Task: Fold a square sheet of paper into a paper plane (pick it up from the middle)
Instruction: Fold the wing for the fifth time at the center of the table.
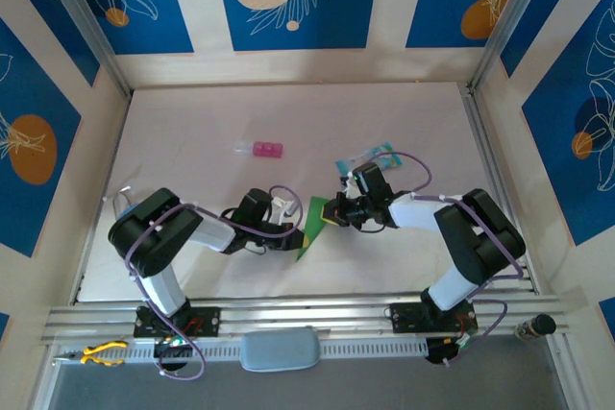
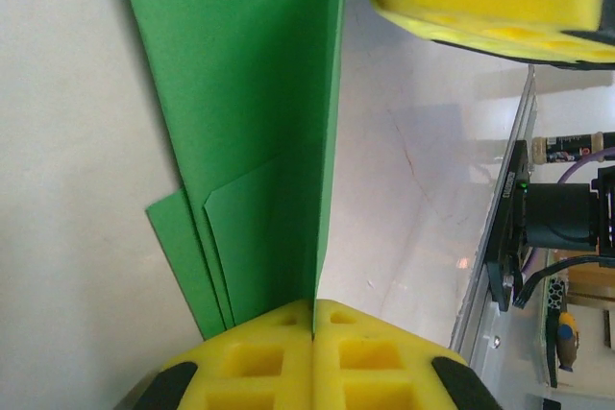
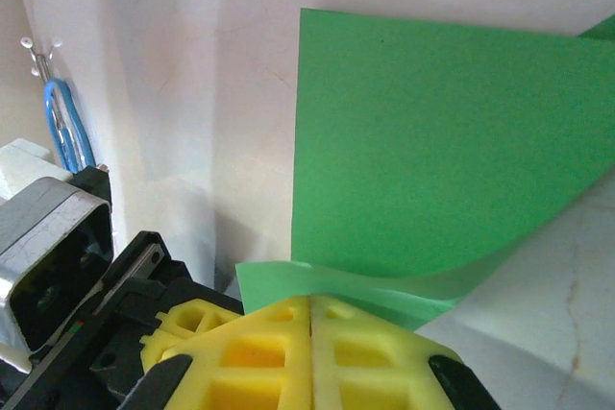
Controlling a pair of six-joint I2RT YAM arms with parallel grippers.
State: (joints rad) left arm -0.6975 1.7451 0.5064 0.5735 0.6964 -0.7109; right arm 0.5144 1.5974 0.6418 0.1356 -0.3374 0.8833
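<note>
holding a green paper (image 1: pixel 309 232) on edge over the near middle of the table (image 1: pixel 192 122), between the two arms, well short of a finished plane. hard to tell whether lifted clear of the surface or brushing it. pinched at one end by the left gripper (image 2: pixel 313 312), yellow fingers pressed together on the folded edge; pinched at the other by the right gripper (image 3: pixel 312 302), likewise clamped tight on a curling corner. already creased: from the left wrist, several stacked layers and a small flap peeking out along one side.

judged as very light, thin and floppy, bowing wherever unsupported, as in the right wrist view, yet crisp along a crease. probably smooth enough to slide between the pads if tugged, and easy to tear or crumple under a hard pull. best taken on the folded edge, stiffened there by the layers, rather than on a single loose corner. gentle, even tension between both grips likely needed for straight creases.

counting up: one green paper, two grippers, one pink block (image 1: pixel 266 149) and one pale blue packet (image 1: pixel 368 156), both lying farther back on the table, well apart from the paper.
</note>
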